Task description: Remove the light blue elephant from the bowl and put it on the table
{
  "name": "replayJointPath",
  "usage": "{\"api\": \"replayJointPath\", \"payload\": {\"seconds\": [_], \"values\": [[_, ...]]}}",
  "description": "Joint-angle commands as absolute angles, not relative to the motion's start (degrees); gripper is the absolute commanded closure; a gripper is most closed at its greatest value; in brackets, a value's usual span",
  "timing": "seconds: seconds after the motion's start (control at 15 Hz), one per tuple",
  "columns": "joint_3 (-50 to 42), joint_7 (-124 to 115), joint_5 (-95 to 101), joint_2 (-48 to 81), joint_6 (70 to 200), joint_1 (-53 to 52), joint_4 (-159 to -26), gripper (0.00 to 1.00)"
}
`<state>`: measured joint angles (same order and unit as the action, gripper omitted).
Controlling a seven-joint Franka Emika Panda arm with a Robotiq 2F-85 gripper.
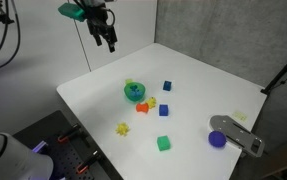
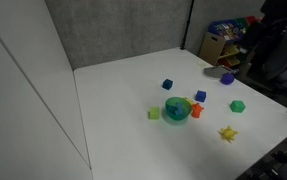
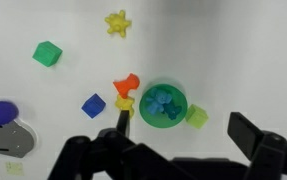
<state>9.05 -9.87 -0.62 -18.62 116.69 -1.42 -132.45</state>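
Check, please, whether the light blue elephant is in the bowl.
Inside: the wrist view shows the light blue elephant within the rim of the bowl.

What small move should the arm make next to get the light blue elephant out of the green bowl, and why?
Probably lower the end effector toward the bowl: it hangs open well above the table, and the light blue elephant lies inside, ungrasped.
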Motion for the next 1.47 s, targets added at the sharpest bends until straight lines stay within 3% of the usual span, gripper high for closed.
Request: {"api": "replayJointPath", "payload": {"seconds": [0.0,1.4], "values": [[8.66,-11.29,-0.05,-7.78,119.27,-2.25,-125.29,0.0],[1.08,-18.38,9.3,36.72,120.72,-10.19,-93.73,0.0]]}}
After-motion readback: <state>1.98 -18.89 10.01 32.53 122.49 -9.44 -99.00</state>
